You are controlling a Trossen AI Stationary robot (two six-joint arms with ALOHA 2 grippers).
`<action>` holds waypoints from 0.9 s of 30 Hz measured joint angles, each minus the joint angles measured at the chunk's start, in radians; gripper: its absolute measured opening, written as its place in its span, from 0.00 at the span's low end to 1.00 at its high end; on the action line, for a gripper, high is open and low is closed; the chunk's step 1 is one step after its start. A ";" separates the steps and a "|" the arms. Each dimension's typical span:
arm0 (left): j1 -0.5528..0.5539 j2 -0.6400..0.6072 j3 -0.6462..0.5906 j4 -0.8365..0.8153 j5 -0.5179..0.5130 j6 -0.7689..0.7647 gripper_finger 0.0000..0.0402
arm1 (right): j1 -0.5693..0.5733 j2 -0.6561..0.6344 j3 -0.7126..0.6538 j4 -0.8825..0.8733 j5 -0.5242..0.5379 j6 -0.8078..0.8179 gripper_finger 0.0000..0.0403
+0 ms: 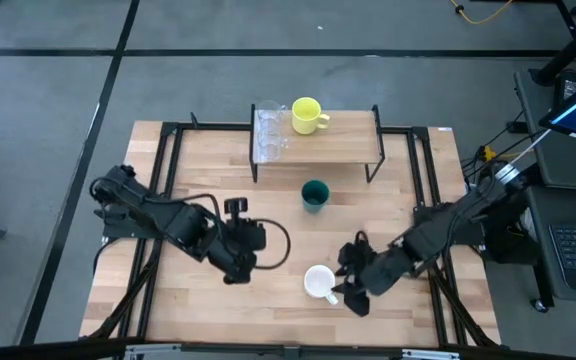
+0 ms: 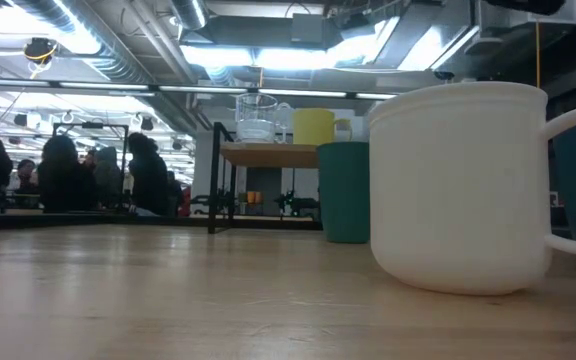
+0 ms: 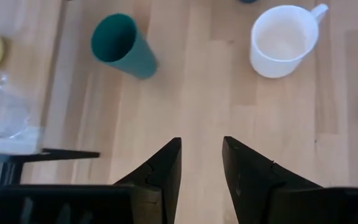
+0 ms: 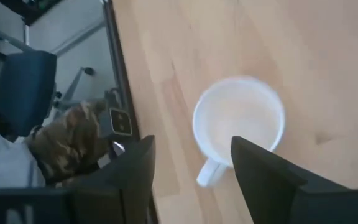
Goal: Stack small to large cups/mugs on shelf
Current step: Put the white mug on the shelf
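white mug [image 1: 319, 282] flanked by spread fingers of right gripper [image 1: 349, 291] at its 3 o'clock, left gripper [image 1: 251, 238] parted narrowly, teal cup [image 1: 314, 195] at 12 o'clock of mug, yellow mug [image 1: 306, 115] seen on shelf [image 1: 348, 140]

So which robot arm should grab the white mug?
Probably the right. Its end effector hangs open right beside the white mug, fingers near the handle. The left end effector, also open, sits farther off.

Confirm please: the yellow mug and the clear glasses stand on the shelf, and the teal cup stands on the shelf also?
Not quite. The yellow mug and the clear glasses stand on the shelf, but the teal cup stands on the tabletop in front of it, as the high view shows.
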 joint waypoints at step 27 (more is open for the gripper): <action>0.033 0.069 -0.239 0.412 0.215 0.345 0.28 | 0.114 0.251 0.005 -0.012 0.051 0.386 0.53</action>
